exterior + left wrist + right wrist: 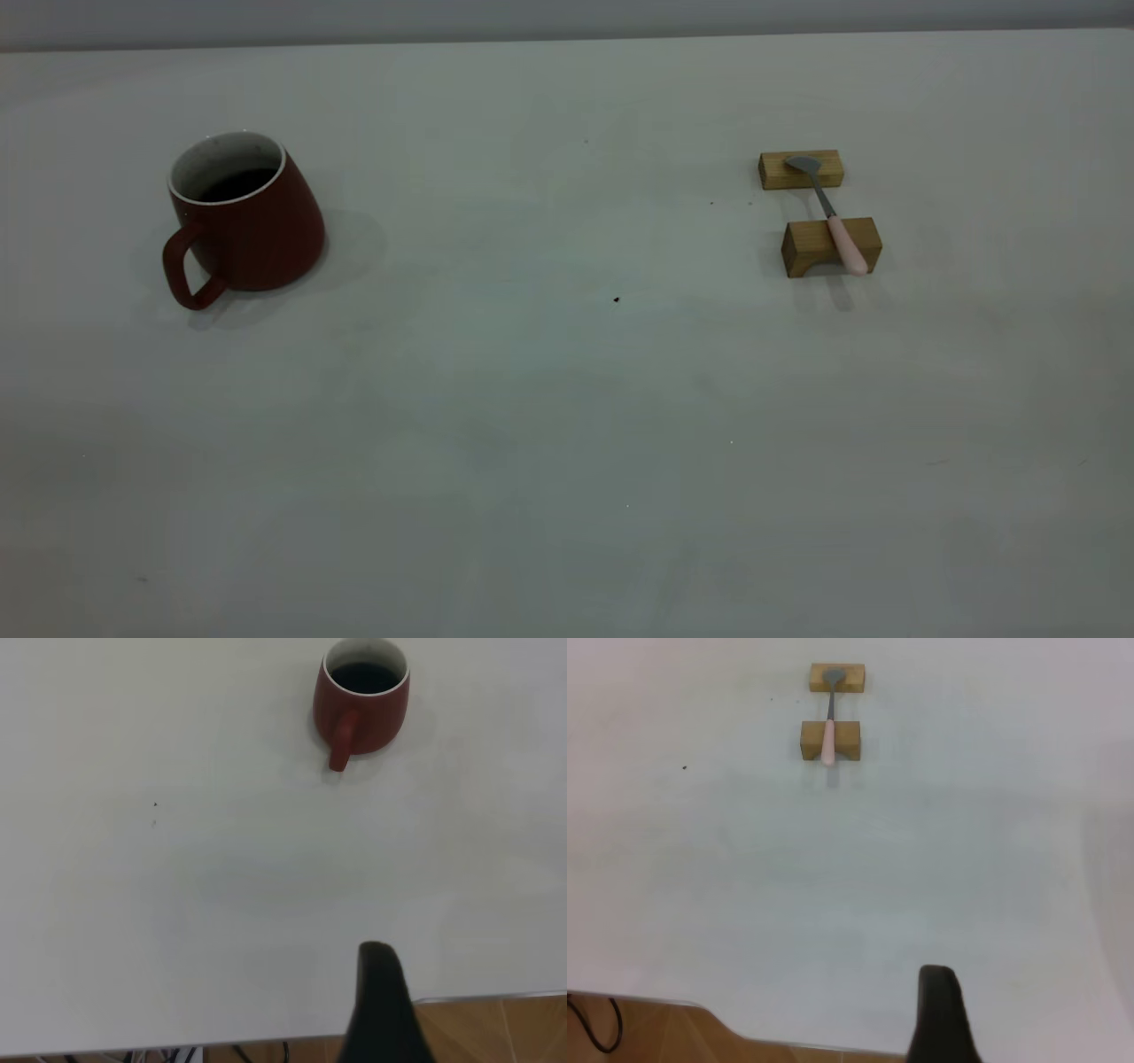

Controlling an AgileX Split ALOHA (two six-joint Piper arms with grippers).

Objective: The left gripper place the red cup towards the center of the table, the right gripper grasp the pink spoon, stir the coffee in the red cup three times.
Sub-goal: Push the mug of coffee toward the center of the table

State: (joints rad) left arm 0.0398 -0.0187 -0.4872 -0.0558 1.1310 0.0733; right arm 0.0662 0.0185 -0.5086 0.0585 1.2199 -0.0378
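Observation:
The red cup (244,217) stands upright at the left of the table (549,399), its handle turned toward the front left, with dark coffee (237,183) inside. In the left wrist view the red cup (361,700) is far off, and only a dark part of my left gripper (381,992) shows, back over the table's near edge. The pink spoon (833,217) lies across two tan wooden blocks at the right, bowl on the far block. The right wrist view has the pink spoon (829,722) far off too; my right gripper (939,1005) is back by the table's edge. Neither arm appears in the exterior view.
The far wooden block (800,169) and the near notched block (829,246) carry the spoon. A small dark speck (616,299) lies mid-table. A wooden floor (496,1032) shows past the table edge, and a black cable (594,1028) hangs there.

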